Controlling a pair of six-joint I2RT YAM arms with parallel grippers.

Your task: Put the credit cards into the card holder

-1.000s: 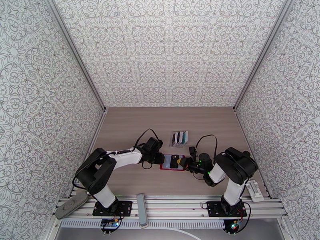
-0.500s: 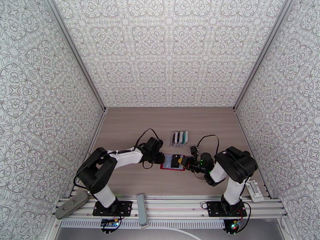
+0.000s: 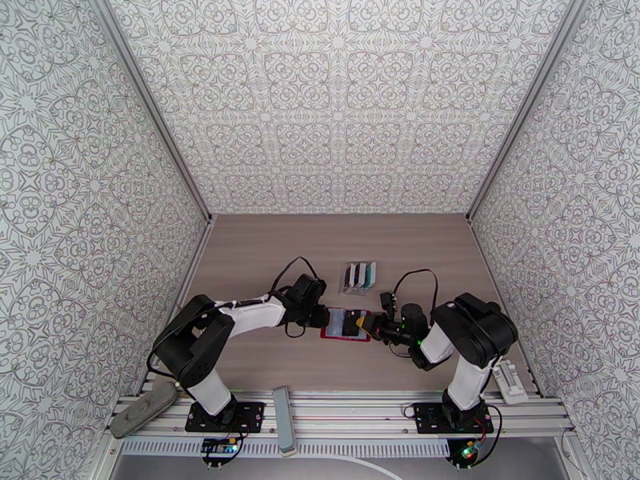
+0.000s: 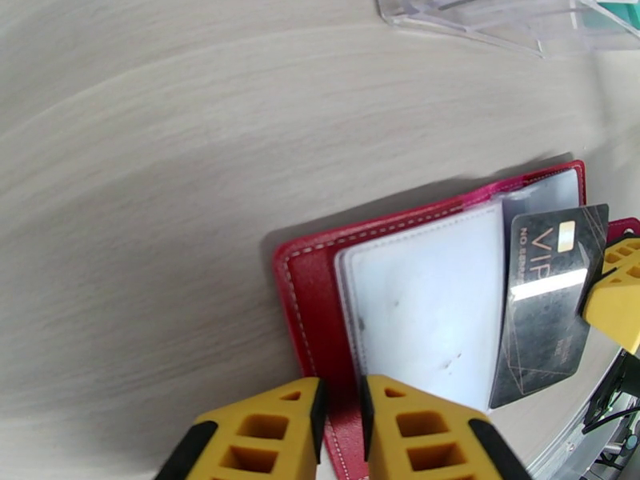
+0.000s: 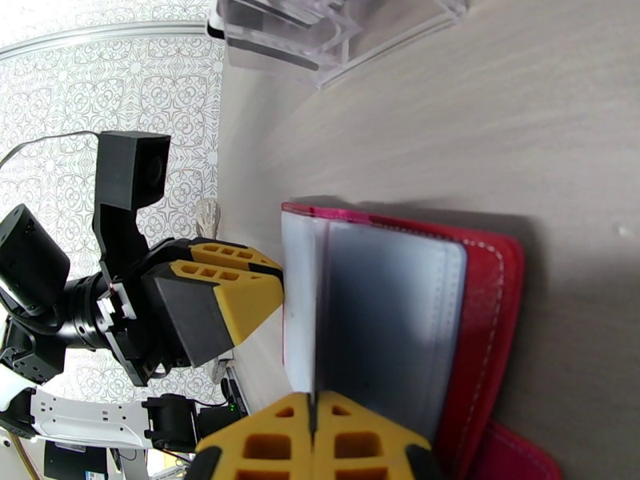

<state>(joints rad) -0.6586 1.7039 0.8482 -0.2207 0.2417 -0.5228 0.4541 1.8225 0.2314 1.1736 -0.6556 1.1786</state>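
The card holder [image 3: 346, 324] is a red wallet lying open on the table, its pale clear pockets [image 4: 424, 314] facing up. My left gripper [image 3: 322, 318] is shut on the wallet's left edge [image 4: 316, 330], pinning it. My right gripper [image 3: 370, 323] comes in from the right, shut on a black credit card [image 4: 548, 302] marked VIP. That card lies over the wallet's right pockets; how far in it sits I cannot tell. In the right wrist view my shut fingers [image 5: 314, 442] point at the pocket leaves [image 5: 384, 330], and the left gripper [image 5: 276, 283] shows at the wallet's far edge. More credit cards [image 3: 359, 275] stand behind.
A clear plastic stand [image 4: 480, 18] holding the black, whitish and teal cards sits just beyond the wallet. A grey bar [image 3: 282, 430] and a grey oval pad [image 3: 142, 410] lie on the front rail, a white block [image 3: 510, 382] near the right arm's base.
My right gripper has stayed in about the same spot, holding the black card over the wallet's right side. The left gripper and wallet have stayed put.
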